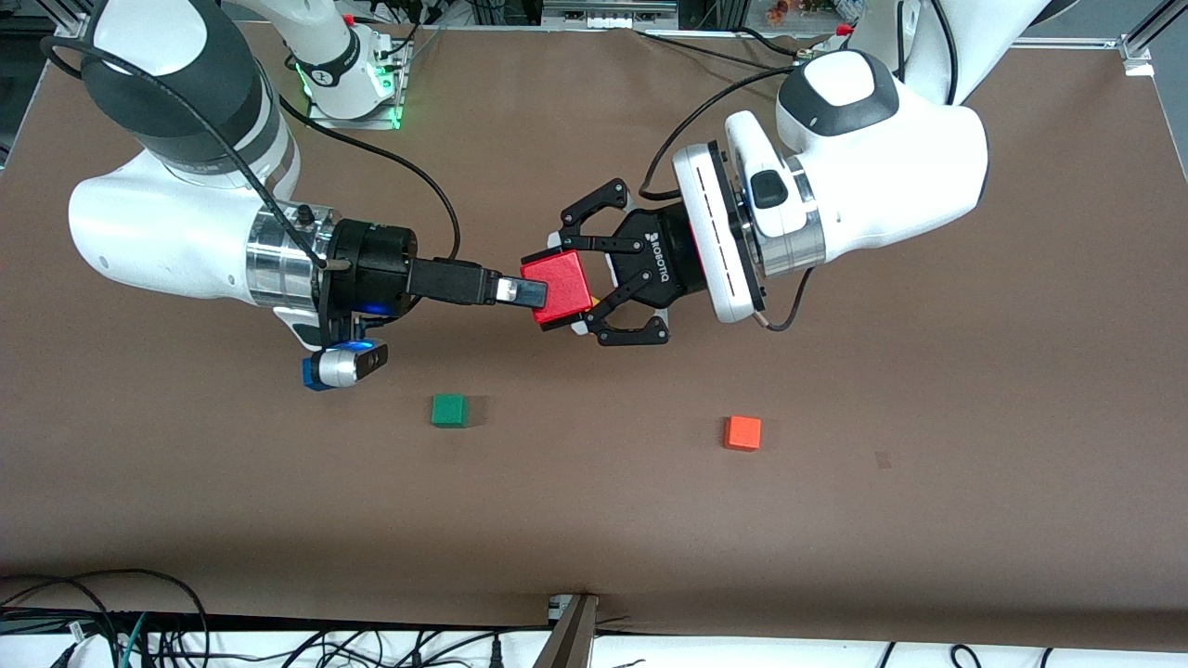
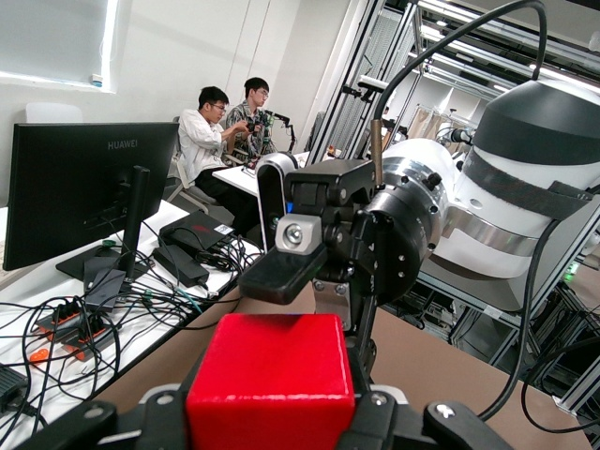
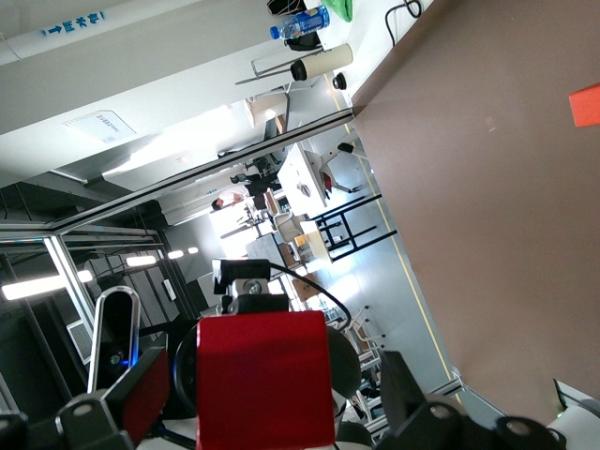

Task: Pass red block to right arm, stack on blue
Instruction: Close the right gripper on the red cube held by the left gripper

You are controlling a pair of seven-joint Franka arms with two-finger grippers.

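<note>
Green cube and orange cube are lying nearest the camera, well apart. Above the table's middle, the left gripper is clamping the red block in mid-air, while the right gripper is open around the block; whether its fingers are closing on it I cannot tell. If the left lets go early, the block is likely falling. The blue cube is sitting half hidden under the right wrist.

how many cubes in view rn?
4. Red block held in the air between the left claw and right claw; green cube and orange cube on the table; blue mostly hidden under the right wrist.
</note>
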